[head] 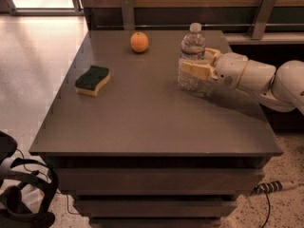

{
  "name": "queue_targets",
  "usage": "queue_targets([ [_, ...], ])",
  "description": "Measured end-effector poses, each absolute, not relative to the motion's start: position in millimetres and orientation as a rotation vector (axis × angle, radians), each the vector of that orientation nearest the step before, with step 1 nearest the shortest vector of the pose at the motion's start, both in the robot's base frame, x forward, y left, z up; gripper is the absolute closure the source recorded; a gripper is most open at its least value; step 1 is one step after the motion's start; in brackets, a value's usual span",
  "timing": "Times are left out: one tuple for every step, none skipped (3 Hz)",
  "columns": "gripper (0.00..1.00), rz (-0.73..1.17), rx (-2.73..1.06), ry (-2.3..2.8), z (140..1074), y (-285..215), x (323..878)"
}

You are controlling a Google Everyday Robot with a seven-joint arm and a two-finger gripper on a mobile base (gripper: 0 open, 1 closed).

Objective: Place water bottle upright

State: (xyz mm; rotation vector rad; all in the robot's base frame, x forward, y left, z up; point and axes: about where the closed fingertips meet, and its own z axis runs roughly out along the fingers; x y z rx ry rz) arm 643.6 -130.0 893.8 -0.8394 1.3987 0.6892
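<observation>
The water bottle [191, 46], clear and ribbed with a white cap, stands upright at the back right of the dark table [142, 122]. Its base is at or just above the tabletop. My gripper [193, 64] reaches in from the right and is shut on the bottle's middle. One tan finger [195, 70] lies across the bottle's front and the other sits behind it. The white arm [256, 77] stretches off to the right edge of the view.
An orange [139, 42] sits at the back of the table, left of the bottle. A green and yellow sponge [92, 80] lies at the left. A wall with metal brackets [259, 15] runs behind the table. Black equipment [19, 194] and a cable [270, 188] are on the floor.
</observation>
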Motion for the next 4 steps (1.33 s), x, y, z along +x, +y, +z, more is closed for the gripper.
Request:
queue_targets([
  [0.89,0.685,-0.843,1.400,894.8,-130.2,642.9],
  [0.66,0.685,-0.843,1.400,896.5,-130.1,642.9],
  [0.43,0.685,-0.843,1.400,896.8,-130.0,642.9],
  [0.19,0.688,-0.846,1.399,897.1,-127.7,642.9],
])
